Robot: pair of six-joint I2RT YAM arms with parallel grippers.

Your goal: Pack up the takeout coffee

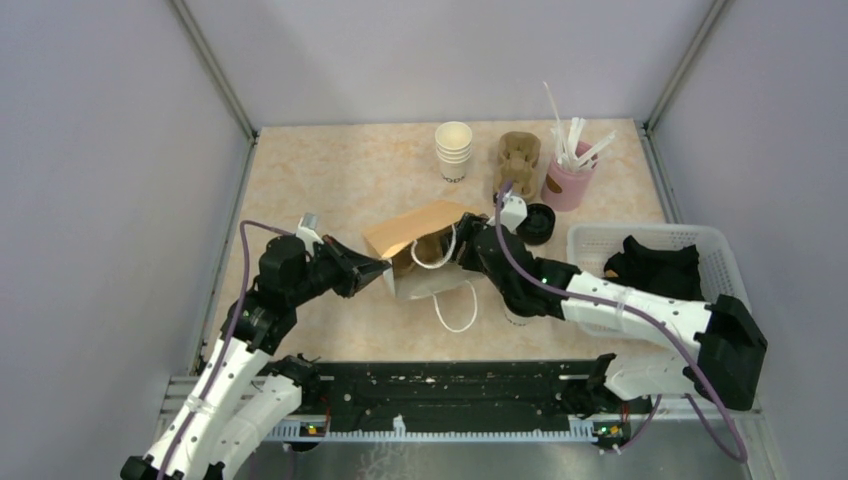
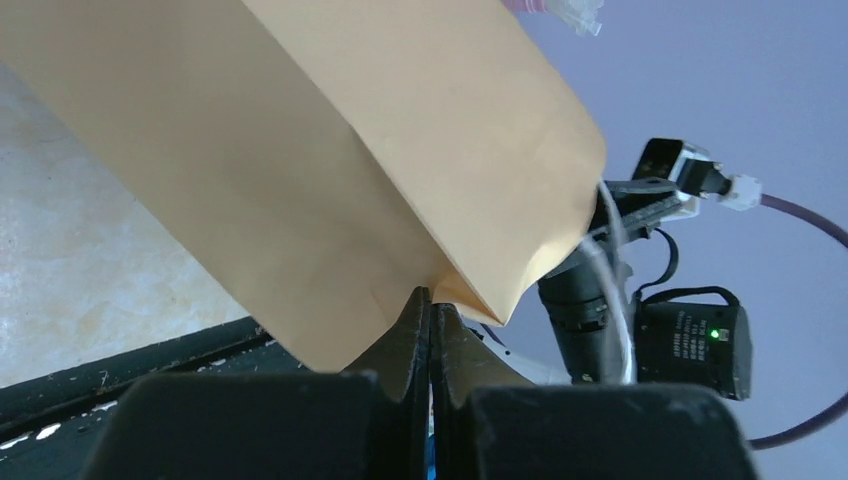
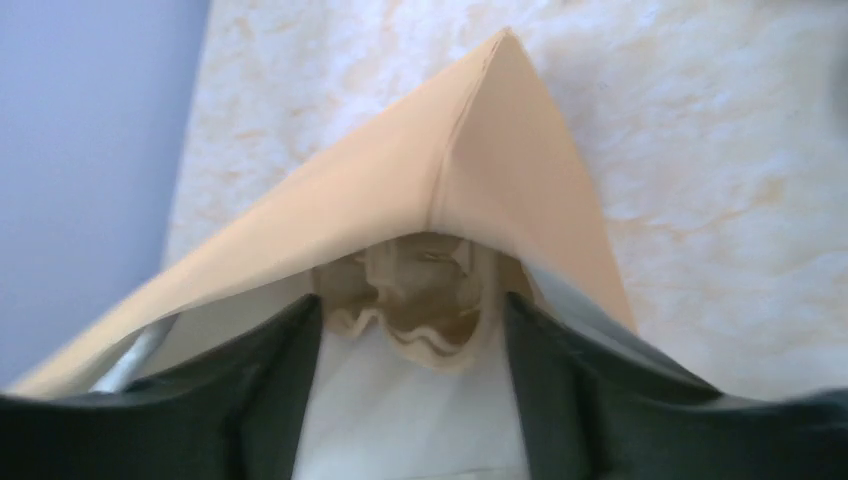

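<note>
Left gripper: jaws pressed together on a folded corner of the tan paper carrier bag, at the bag's left side.
Right gripper: fingers spread well apart inside the bag's mouth, propping it open. Nothing appears clamped between them.
Bag: stands upright at mid-table, with white cord handles trailing toward the near edge.
Takeout coffee: the small white paper cup with a round black lid cannot be placed with certainty. A pale shape just on the near side of the right forearm may be it.
Progress: judged early. The bag is held and opened, no cup shows inside, and loading remains.
Far middle: stack of lidless white cups. Right: black lids, white plastic basket.
View differences: only the right wrist view shows the bag's pale lining and molded cup carrier up close. The left wrist and top views show the pinch. Only the top view shows the layout.
</note>
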